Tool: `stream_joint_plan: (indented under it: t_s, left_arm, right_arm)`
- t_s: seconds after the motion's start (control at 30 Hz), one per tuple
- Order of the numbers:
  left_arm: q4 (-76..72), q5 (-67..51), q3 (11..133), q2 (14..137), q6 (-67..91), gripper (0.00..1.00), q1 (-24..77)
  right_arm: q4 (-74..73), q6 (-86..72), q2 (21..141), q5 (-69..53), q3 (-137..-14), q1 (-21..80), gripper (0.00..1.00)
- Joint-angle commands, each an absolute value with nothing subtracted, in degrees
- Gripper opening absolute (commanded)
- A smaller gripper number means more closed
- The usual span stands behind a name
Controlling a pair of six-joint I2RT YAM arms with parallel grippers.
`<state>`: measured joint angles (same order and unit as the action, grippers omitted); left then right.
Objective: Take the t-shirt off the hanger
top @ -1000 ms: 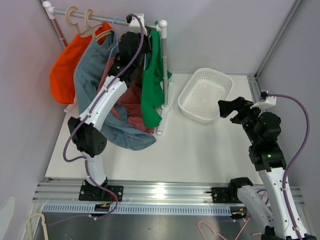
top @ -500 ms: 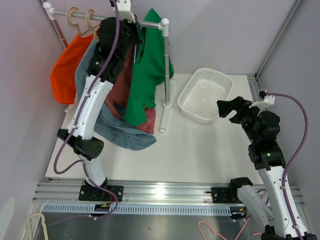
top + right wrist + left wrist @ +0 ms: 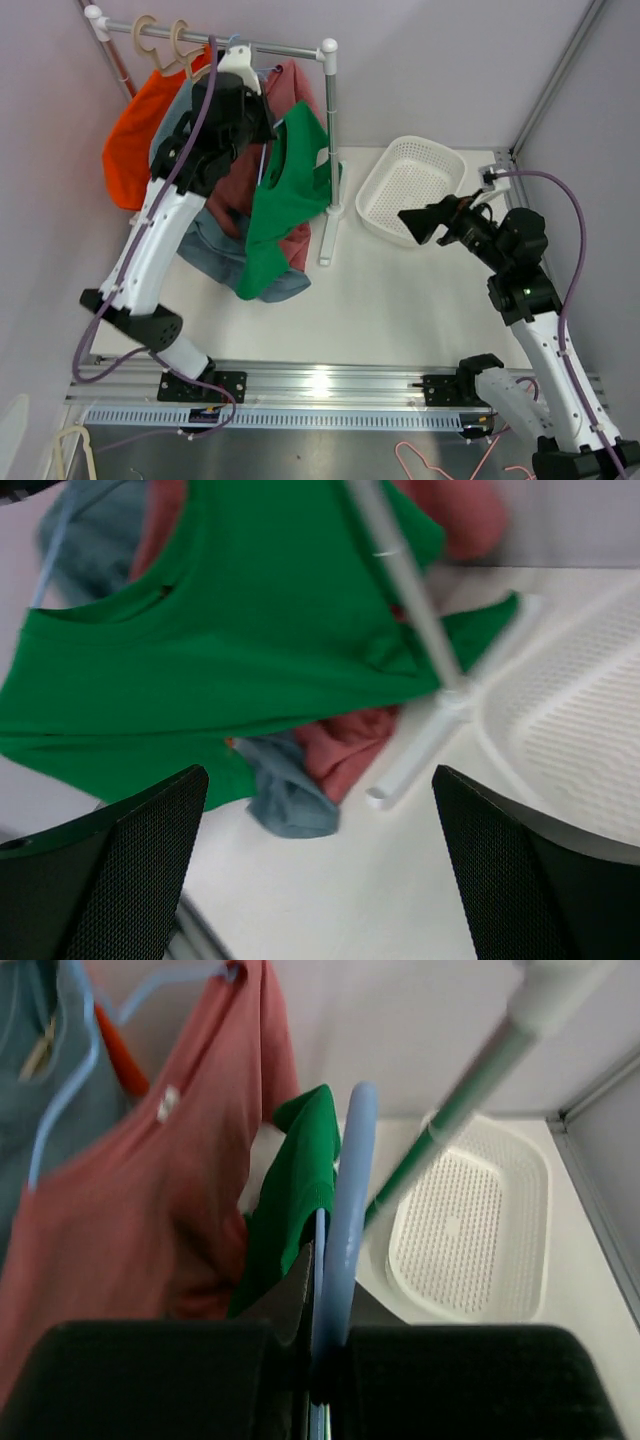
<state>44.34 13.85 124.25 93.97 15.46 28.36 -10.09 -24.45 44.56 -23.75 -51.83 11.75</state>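
The left gripper (image 3: 325,1355) pinches the blue hanger (image 3: 345,1220) tight between its fingers. The green t-shirt (image 3: 285,195) hangs from that hanger, up in the air, just in front of the rail (image 3: 200,38). The hook looks to be off the rail, but I cannot be sure.

The shirt's long way runs from top to bottom, and its low end droops toward the table (image 3: 400,290).

The right gripper (image 3: 412,225) has its fingers spread wide and holds nothing. It points left, at the shirt, from near by. It is the free one, so I think it should take the cloth and pull.

The rack pole (image 3: 400,590) stands between the right gripper and the shirt, so the fingers may have to go round it. The pink shirt (image 3: 140,1220) hangs right behind the green one and could get grabbed too. The white basket (image 3: 415,180) sits just beside the right gripper. The table is flat and white.
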Motion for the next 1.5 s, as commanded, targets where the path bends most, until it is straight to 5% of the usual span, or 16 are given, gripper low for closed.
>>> stream_joint_plan:
  t_s: [0.0,0.3,0.67,1.07,1.1,1.13,1.17,1.47]
  left_arm:
    - [44.0,22.4,118.0,80.8,22.6,0.00,33.0]
    - [53.1,35.2,123.6,83.1,29.7,0.01,37.0]
    - [56.5,34.7,128.7,88.4,30.1,0.01,36.9]
    - [56.6,34.5,127.5,89.4,31.6,0.01,37.0]
    - [56.7,34.5,127.3,89.4,31.6,0.01,36.9]
    - [56.7,34.9,127.2,89.4,31.6,0.01,36.9]
    - [56.6,35.2,127.2,89.5,31.4,0.01,36.8]
    - [54.1,29.7,127.5,93.1,28.7,0.00,29.4]
  right_arm:
    - [-0.2,-22.3,47.1,-35.2,-54.9,17.7,0.99]
    - [4.6,-9.7,61.7,-18.0,-60.5,50.7,0.99]
    - [22.6,-6.1,64.9,-10.8,-53.5,63.6,1.00]
    - [21.0,-5.5,77.0,-6.2,-60.2,67.8,0.99]
    - [21.1,-5.4,77.3,-5.9,-60.4,68.2,0.87]
    - [20.6,-5.3,77.3,-5.8,-60.5,68.5,0.58]
    - [20.2,-5.4,77.2,-4.1,-60.6,68.8,0.04]
    - [15.4,-2.0,65.4,4.9,-51.2,85.2,0.00]
